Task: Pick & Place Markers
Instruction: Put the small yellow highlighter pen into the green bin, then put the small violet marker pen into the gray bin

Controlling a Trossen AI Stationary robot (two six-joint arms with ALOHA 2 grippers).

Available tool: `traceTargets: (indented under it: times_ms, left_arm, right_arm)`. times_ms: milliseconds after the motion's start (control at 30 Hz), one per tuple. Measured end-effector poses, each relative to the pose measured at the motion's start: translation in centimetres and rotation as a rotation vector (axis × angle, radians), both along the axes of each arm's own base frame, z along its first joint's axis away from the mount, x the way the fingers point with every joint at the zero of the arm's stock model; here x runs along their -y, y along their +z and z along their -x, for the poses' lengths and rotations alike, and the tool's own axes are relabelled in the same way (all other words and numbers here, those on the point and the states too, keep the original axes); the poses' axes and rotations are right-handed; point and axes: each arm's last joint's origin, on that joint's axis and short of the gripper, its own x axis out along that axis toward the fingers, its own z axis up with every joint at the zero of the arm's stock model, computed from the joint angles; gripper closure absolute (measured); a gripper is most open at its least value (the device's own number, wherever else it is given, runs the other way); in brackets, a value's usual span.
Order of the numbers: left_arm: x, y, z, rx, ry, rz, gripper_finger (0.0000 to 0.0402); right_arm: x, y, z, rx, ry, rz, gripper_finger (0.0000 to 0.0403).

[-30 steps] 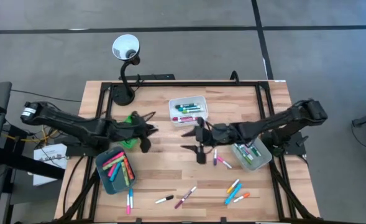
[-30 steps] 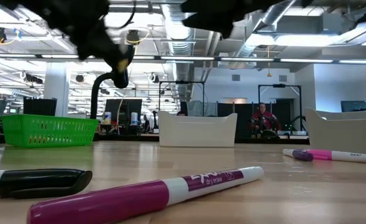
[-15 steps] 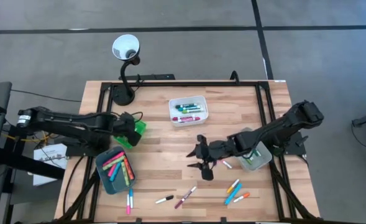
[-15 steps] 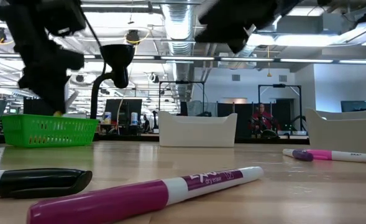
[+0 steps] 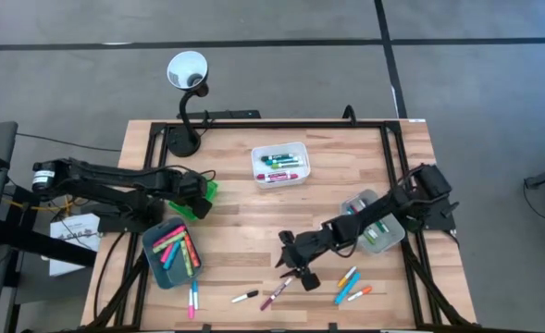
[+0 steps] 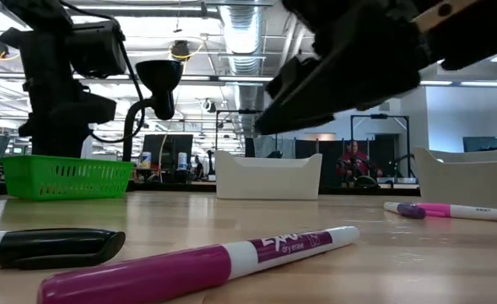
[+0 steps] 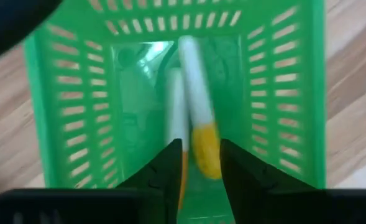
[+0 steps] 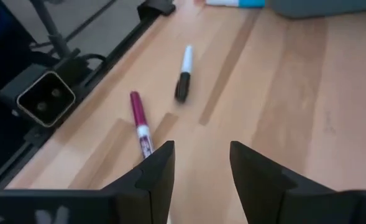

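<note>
Overhead, counter-level and wrist views of the wooden counter [image 5: 244,222]. The left end effector [image 7: 198,163] hangs over the green tray [image 5: 203,192] at the counter's left side, its fingers [image 7: 167,163] spread with a narrow gap; a yellow-capped marker [image 7: 199,118] and a second white-barrelled marker [image 7: 175,121] show below them inside the tray, neither one gripped. The left arm reaches in low from the left edge. The right end effector [image 5: 295,264] is low over the front of the counter, fingers [image 8: 158,163] apart and empty, with the magenta marker [image 8: 140,127] and the black-capped marker [image 8: 184,73] lying just ahead of it, untouched. The right arm stretches diagonally from the right edge, passing the clear grey tray [image 5: 376,227]. More markers [image 5: 351,285] lie loose near the front edge; others fill the teal tray [image 5: 173,254] and the white tray [image 5: 279,164].
</note>
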Motion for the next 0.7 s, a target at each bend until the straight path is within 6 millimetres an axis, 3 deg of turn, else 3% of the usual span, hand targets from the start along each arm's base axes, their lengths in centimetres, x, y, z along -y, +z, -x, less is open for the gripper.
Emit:
traceTargets:
  times_ms: [367,567,700]
  left_arm:
    - [-0.2,0.7,-0.6,0.107,-0.009,-0.065,0.0254]
    - [-0.2,1.2,-0.9,0.181,-0.007,-0.072,0.0261]
    - [-0.2,1.5,-1.0,0.212,-0.007,-0.074,0.0267]
  right_arm:
    - [-1.8,-4.9,0.0,-0.103,0.068,0.025,0.026]
    - [-1.4,-5.4,-0.2,-0.104,0.07,0.052,0.0272]
    - [-1.3,-5.9,-0.1,-0.118,0.079,0.094,0.0308]
